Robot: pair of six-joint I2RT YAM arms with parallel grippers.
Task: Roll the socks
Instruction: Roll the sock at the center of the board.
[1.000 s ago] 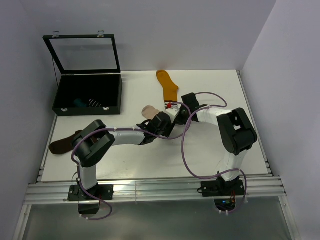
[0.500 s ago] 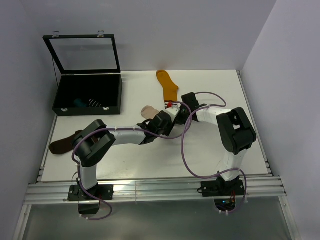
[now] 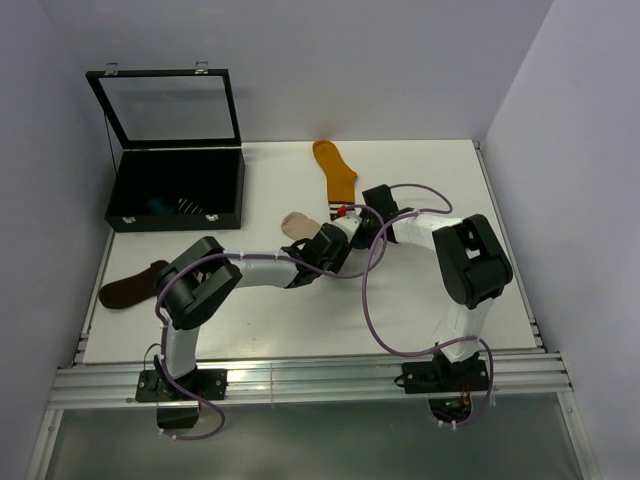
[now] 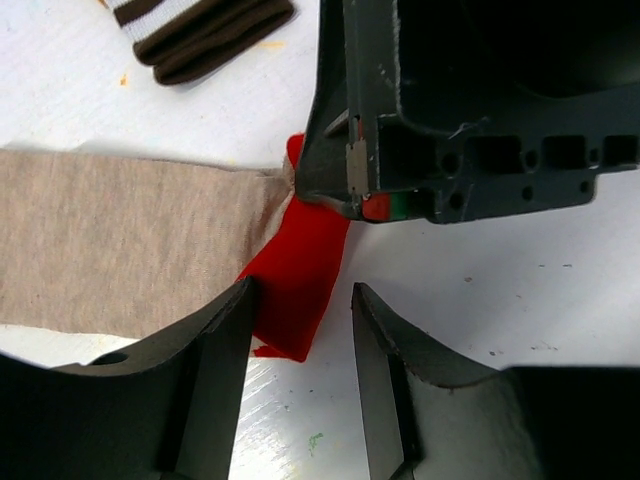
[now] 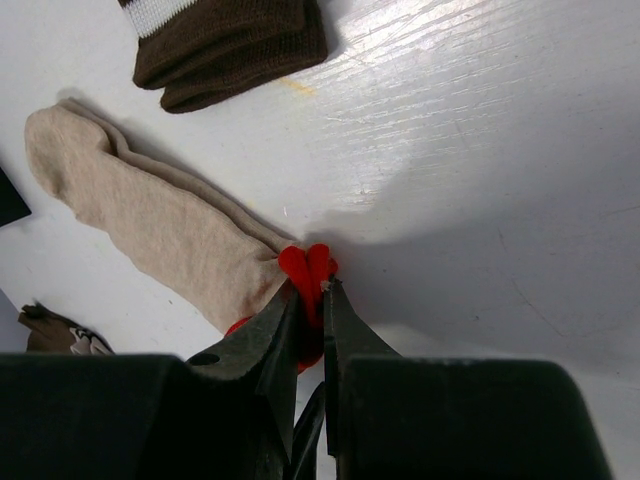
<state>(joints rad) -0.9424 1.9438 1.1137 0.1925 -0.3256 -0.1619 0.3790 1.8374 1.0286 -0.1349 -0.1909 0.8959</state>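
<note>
Black-jointed, white-sleeved arms (image 3: 262, 270), looping purple cables (image 3: 366, 300), black bolted bases (image 3: 445, 376).

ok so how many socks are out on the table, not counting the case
3: mustard sock near the far edge; beige sock mid-table, red end in the right claw; brown sock at the left edge. Arms may hide more.

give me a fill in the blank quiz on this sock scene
The right end effector is shut on the ___ end of the beige sock.
The left end effector stands ___, straddling that same end.
The mustard sock has a ___ stripe on its cuff.
Missing: red; open; white.
</note>
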